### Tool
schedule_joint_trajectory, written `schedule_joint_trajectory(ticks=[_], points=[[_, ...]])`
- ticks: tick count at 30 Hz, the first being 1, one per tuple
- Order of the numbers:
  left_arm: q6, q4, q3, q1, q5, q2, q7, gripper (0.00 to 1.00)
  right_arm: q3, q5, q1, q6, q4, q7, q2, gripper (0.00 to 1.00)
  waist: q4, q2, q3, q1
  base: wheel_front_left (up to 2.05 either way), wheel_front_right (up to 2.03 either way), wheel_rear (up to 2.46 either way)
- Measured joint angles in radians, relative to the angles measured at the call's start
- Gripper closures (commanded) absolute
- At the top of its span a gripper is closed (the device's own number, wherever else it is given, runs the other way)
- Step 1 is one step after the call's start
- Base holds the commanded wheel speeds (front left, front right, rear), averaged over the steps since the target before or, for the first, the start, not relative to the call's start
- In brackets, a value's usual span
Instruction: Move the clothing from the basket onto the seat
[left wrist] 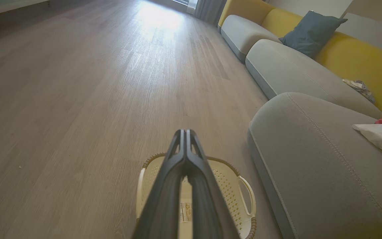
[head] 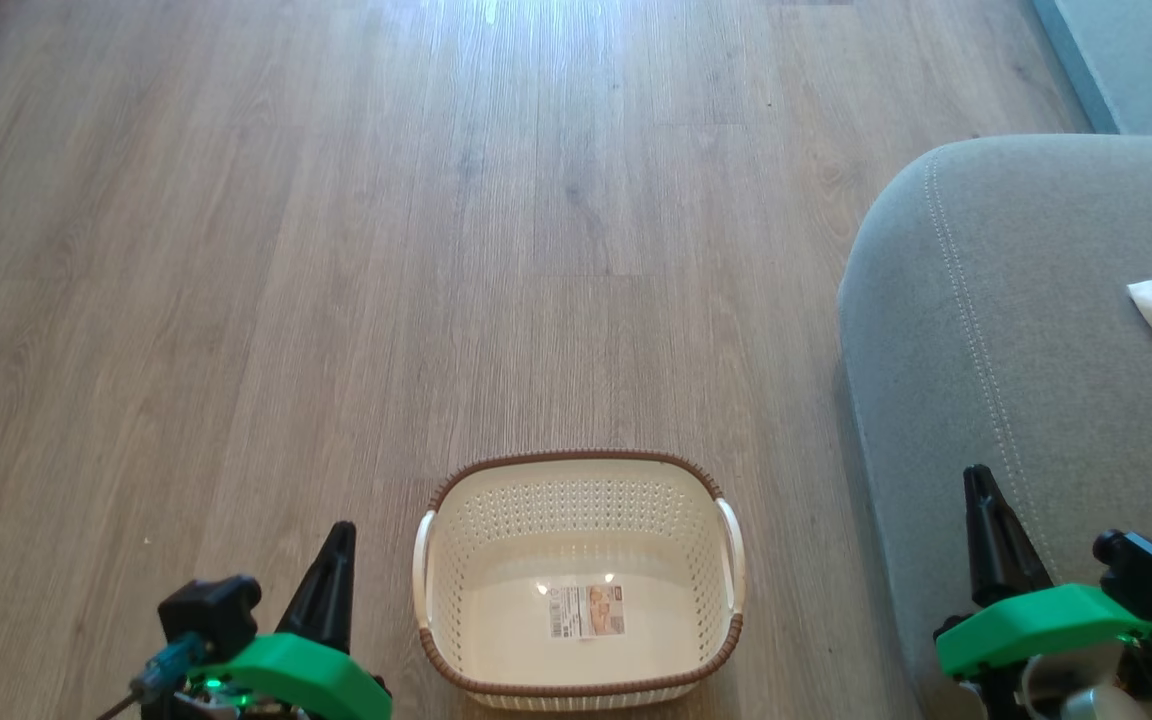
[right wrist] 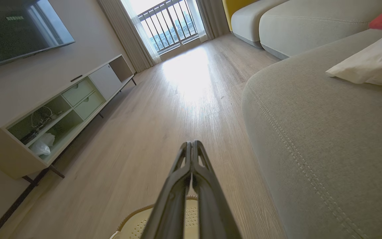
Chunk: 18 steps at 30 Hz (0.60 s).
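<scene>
The basket [head: 576, 505] stands on the wood floor [head: 336, 250] just left of the seat [head: 1016, 350], with nothing in it but the label [head: 586, 611] stuck to its bottom. The clothing [left wrist: 378, 136] lies on the seat, well apart from the basket.

From the head, only a white corner of the clothing reaches in at the right edge. The left wrist view adds the red part lying at the far edge of the white part. It also takes in the sofa's yellow back [left wrist: 353, 56], a dark blue-grey cushion [left wrist: 310, 33] and a small patterned cloth [left wrist: 360, 87] on the next seat along. The right wrist view brings in the other side of the room: a dark wall screen [right wrist: 18, 30], a low cabinet [right wrist: 61, 109] with open shelves and drawers, and a bright balcony door [right wrist: 171, 26] with railings and curtains.

The left tool [head: 343, 535] hangs left of the basket, above the floor. The right tool [head: 978, 475] is over the seat's near edge. Each has its two fingers pressed together and grips nothing.

The label carries a barcode at its left and a small picture at its right. Its print is too small to read.
</scene>
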Motion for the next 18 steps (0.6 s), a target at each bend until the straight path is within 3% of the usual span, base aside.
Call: schedule_joint_trajectory(ticks=[18], points=[[-0.010, 0.000, 0.034, -0.021, -0.198, 0.000, 0.053, 1.00, -0.020, 0.186, -0.004, 0.000, 0.004, 0.051, 0.002, 1.00, -0.009, 0.0000, 0.005, 0.0000, 0.00, 0.00, 0.00]])
